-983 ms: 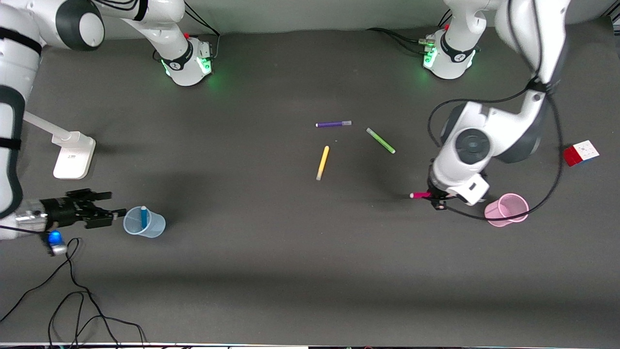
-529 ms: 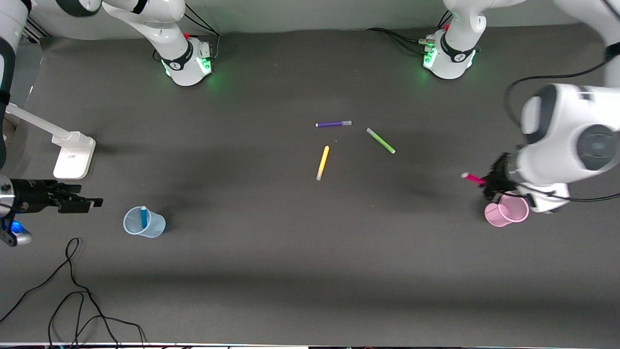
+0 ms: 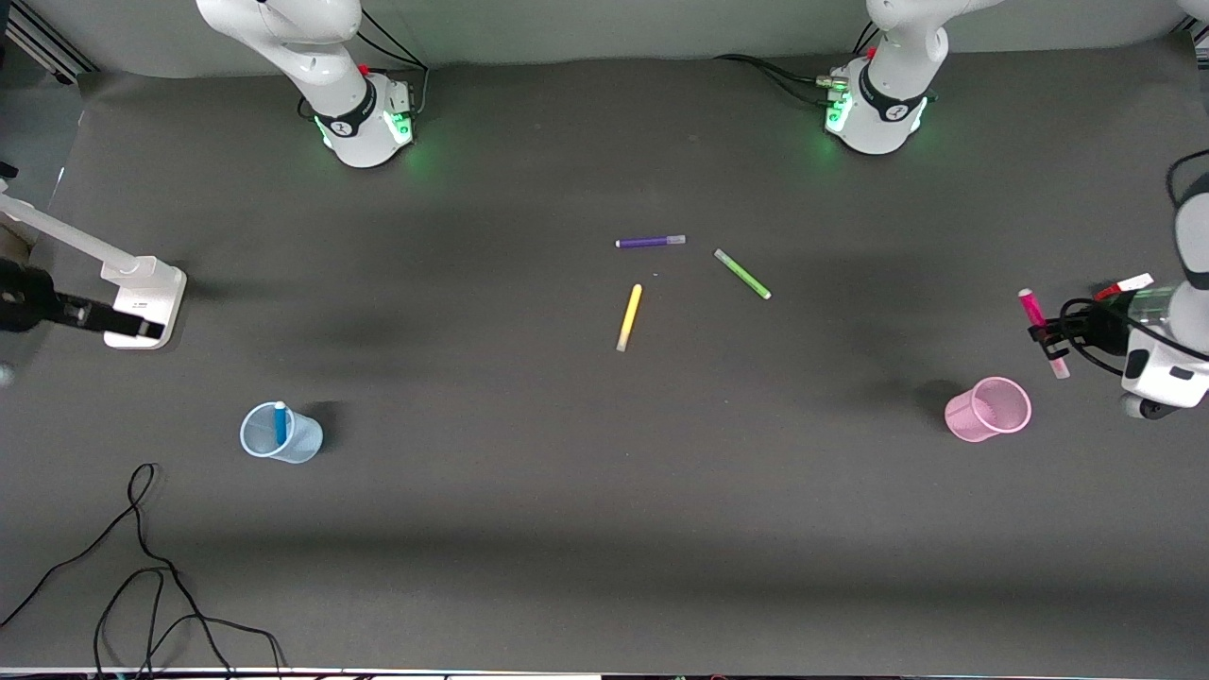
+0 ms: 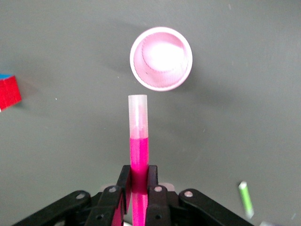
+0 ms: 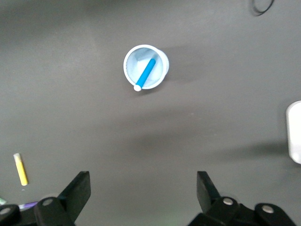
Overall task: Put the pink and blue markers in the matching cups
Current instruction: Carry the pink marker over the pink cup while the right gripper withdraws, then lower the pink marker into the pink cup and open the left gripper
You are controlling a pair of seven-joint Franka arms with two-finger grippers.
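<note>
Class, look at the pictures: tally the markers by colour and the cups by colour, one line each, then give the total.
Pink marker: 1
Blue marker: 1
Purple marker: 1
Yellow marker: 1
Green marker: 1
Blue cup: 1
Pink cup: 1
Total: 7

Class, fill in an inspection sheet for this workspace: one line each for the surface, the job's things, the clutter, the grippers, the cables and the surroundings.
Surface: dark grey table mat.
Job's things: blue marker stands in the blue cup; pink marker is held in the air; pink cup has nothing in it.
Clutter: purple pen, green pen and yellow pen lie mid-table; a red cube lies at the left arm's end.
Grippers: left gripper shut on the pink marker, beside and above the pink cup; right gripper open, raised at its own end, still moving back.
Cables: loose black cable near the front edge.
Surroundings: white stand.
</note>
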